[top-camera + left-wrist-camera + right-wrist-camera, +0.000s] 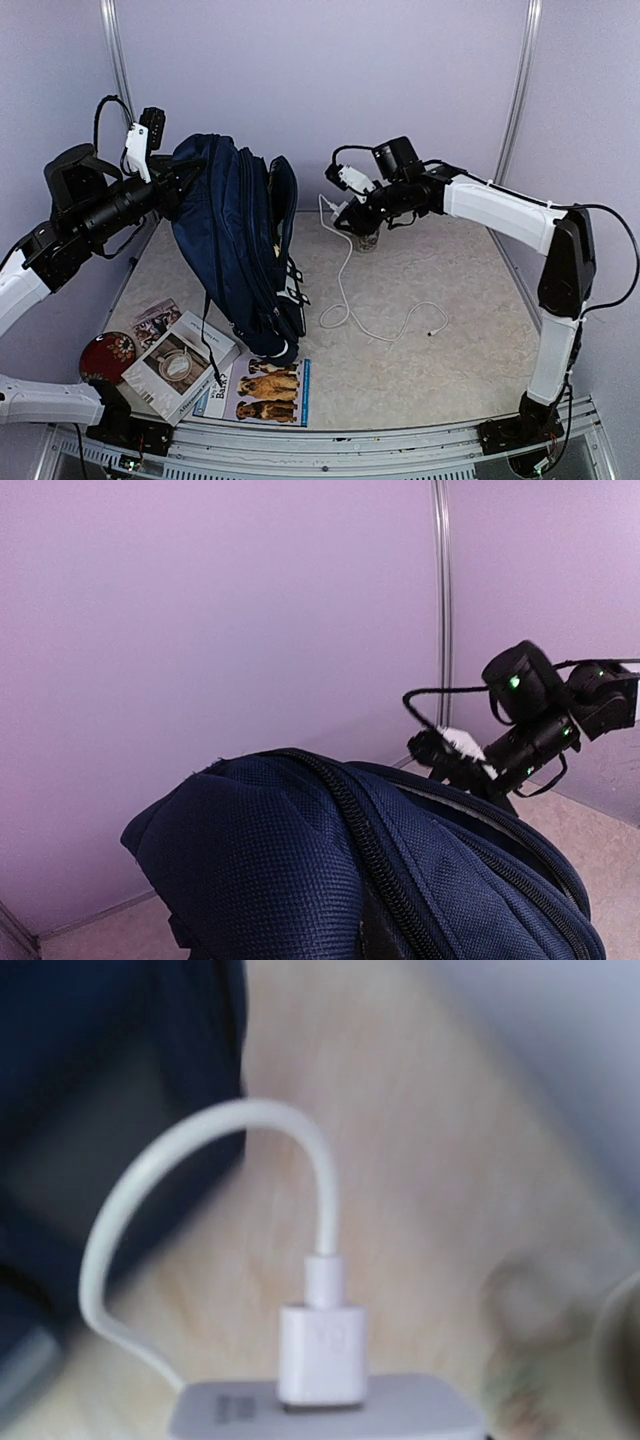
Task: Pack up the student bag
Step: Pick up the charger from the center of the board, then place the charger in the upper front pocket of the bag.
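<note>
Navy-blue fabric student bag stands upright at the tabletop's left, your left gripper clamped on its top, while right of it your right gripper pinches a white charger block trailing its white cable; glossy picture books lie before the bag, so packing looks barely begun.

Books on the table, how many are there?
3, all near the left front corner: an animal-picture book, a white book overlapping it, and a smaller one farther back. The bag could hide more.

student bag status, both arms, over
Left fingers shut on student bag top, held upright. Right fingers hold white charger, cable trailing on table. Books beside bag base.
</note>
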Available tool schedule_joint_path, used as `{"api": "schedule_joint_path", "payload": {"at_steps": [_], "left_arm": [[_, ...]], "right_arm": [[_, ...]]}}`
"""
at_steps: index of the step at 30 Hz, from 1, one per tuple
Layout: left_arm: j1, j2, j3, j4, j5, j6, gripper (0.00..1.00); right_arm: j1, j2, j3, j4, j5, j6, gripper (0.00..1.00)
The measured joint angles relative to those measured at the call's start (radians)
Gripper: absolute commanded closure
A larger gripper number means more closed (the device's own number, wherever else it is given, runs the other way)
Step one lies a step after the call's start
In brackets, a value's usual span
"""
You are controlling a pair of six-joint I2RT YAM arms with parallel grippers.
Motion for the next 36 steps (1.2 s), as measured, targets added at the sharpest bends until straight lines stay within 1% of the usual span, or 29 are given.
{"api": "schedule_joint_path", "payload": {"at_steps": [5,9,13,16,18,23,29,32,36], "left_arm": [[0.000,0.003,0.000,0.006,0.014,-0.002,1.00],[0.000,0.013,0.000,0.017,0.031,-0.007,1.00],[0.000,0.023,0.000,0.032,0.058,-0.018,1.00],[0.000,0.034,0.002,0.045,0.078,-0.025,1.00],[0.000,0.038,0.002,0.052,0.089,-0.031,1.00],[0.000,0.052,0.006,0.060,0.113,-0.035,1.00],[-0.030,0.101,0.025,0.095,0.127,-0.035,1.00],[-0.056,0.125,0.030,0.119,0.132,-0.034,1.00],[-0.093,0.164,0.036,0.159,0.135,-0.036,1.00]], "right_arm": [[-0.009,-0.209,-0.063,0.133,-0.087,0.045,0.74],[-0.010,-0.318,-0.085,0.269,-0.225,0.110,0.76],[0.008,-0.356,-0.079,0.398,-0.359,0.176,0.76],[0.025,-0.351,-0.025,0.425,-0.404,0.213,0.77],[0.034,-0.349,0.030,0.429,-0.394,0.225,0.81],[0.034,-0.349,0.169,0.458,-0.290,0.219,0.81],[0.034,-0.332,0.340,0.489,-0.179,0.177,0.85],[0.034,-0.335,0.368,0.545,-0.137,0.153,0.90],[0.034,-0.341,0.364,0.630,-0.080,0.108,0.91]]}}
